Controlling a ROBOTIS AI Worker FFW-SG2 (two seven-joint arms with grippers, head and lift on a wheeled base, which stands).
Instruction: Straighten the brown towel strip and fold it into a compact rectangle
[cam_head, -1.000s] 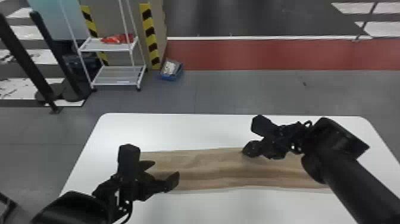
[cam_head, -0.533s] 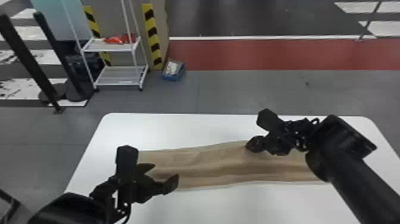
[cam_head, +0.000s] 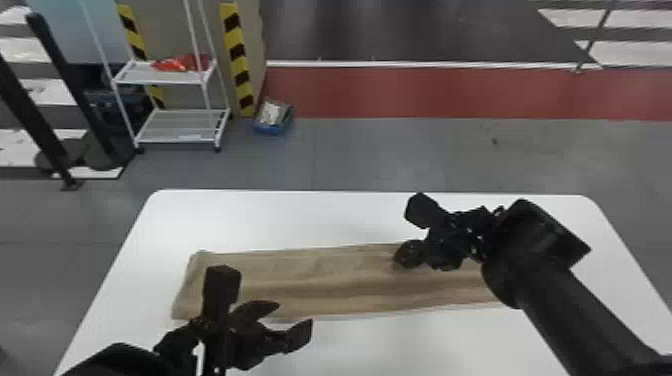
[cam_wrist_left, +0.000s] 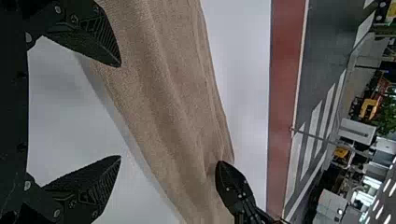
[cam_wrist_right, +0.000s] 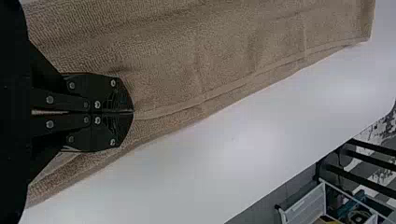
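Brown towel strip (cam_head: 345, 285), pinched in right jaws, near parted left jaws

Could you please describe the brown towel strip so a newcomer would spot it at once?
Start with the white table in front of the robot. The long brown towel strip runs left to right across it, its far edge pinched in the right gripper. Its soft, wrinkled fabric sets it apart from the smooth tabletop and that black gripper.

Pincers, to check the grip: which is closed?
The right pincer, at the far edge of the towel strip: its fingers meet; the left pincer is open.
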